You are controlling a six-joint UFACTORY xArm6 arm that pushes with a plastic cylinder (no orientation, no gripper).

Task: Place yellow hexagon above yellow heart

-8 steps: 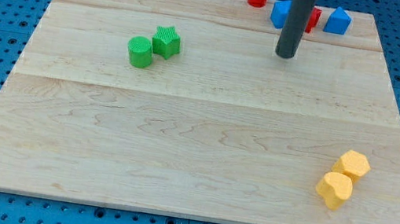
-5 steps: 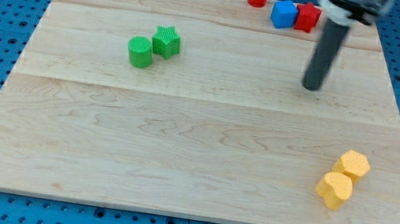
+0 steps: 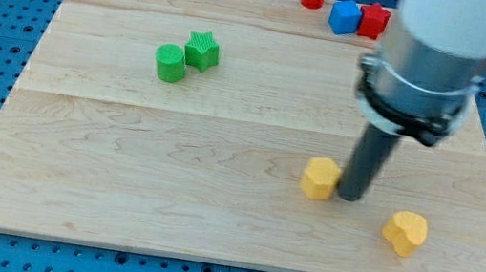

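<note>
no claw, just tip (image 3: 350, 196) touching yellow hexagon (image 3: 320, 178) lower centre: light, rigid, slides easily; push flat side away from heart (image 3: 404, 232).

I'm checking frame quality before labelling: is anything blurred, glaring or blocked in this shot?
Camera view: even lighting, soft shadows, no glare on the wooden board. My tip, beside the yellow hexagon, is sharp, as is the yellow heart. The arm's pale upper body looks slightly soft and blocks the view's top right.

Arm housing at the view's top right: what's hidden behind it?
It covers the board's far right corner, so anything there can't be seen. Beside it show the red block and blue block. My tip touches the yellow hexagon.
</note>
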